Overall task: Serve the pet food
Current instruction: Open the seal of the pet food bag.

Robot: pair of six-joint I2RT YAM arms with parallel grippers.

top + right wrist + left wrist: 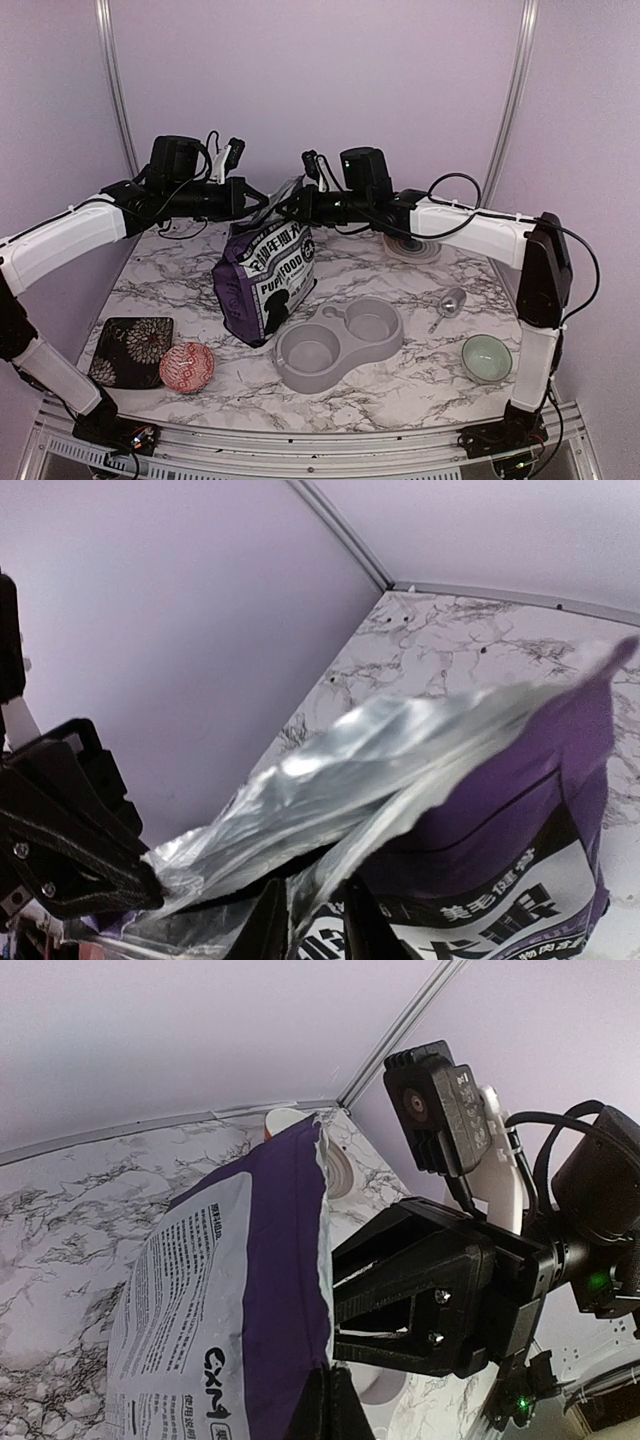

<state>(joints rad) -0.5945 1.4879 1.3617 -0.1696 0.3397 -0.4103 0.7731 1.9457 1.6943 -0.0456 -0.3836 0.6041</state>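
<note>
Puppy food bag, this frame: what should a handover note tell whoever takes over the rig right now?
Left gripper: shut on the top edge of the puppy food bag.
Right gripper: closing on the bag's ragged rim, close beside the left one; silver lining shows.
Bag: upright on the table, just behind the grey feeder.
Done: bag is open at the top and gripped by the left arm.
Left: no pet food in view and both feeder bowls are empty. Likely next is spreading the mouth and getting kibble into the feeder. The metal scoop lies untouched to the feeder's right.
</note>
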